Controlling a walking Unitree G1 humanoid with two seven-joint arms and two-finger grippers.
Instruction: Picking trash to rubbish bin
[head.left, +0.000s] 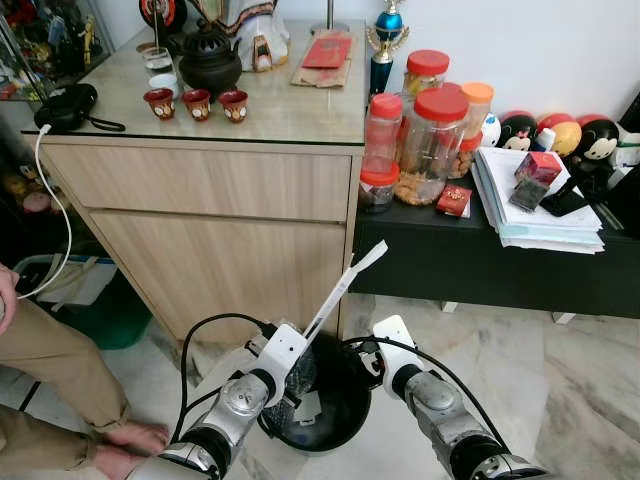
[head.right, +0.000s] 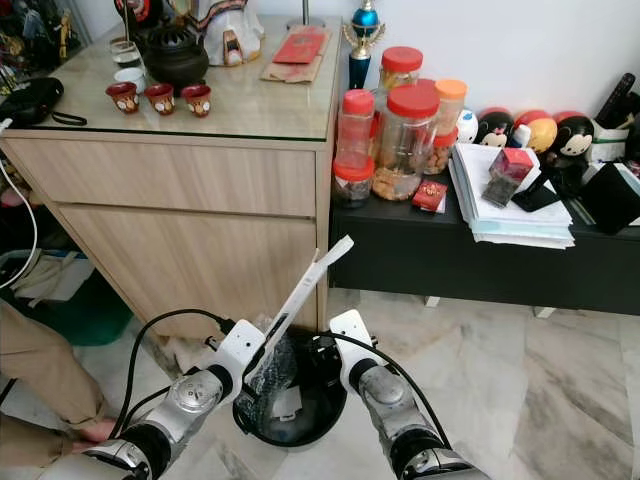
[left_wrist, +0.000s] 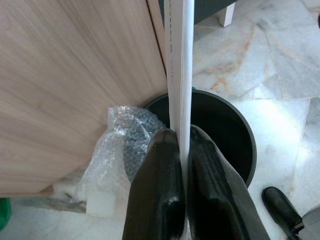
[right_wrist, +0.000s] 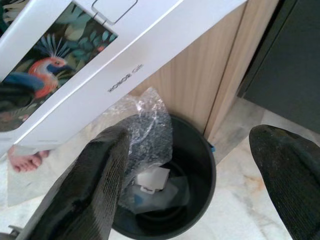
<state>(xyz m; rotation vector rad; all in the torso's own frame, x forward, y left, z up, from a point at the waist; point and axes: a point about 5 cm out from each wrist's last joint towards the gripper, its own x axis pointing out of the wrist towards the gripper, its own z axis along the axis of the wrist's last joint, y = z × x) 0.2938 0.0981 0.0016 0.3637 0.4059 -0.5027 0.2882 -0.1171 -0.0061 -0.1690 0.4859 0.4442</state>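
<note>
While the left gripper (left_wrist: 182, 150) clamps a flat white box (head.left: 340, 290) edge-on, that box slants up over the black bin (head.right: 320, 405).

Seen from the head, the bin sits on the marble floor (head.left: 520, 350) against the wooden cabinet (head.left: 220, 220), with both arms reaching down toward it — the box is only a thin white strip rising from the left gripper above the bin's rim. Along the right gripper (right_wrist: 197, 165), whose 2 fingers stand wide apart and hold nothing, the box shows its broad face: a colourful bird among leaves and the slanted lettering "HONOR", followed by characters too small to read. This same view looks into the bin, where bubble wrap (right_wrist: 147, 125) drapes over the rim and white scraps (right_wrist: 152, 182) lie inside. A person's bare foot (head.left: 135, 437) rests on the floor beside the bin.
</note>
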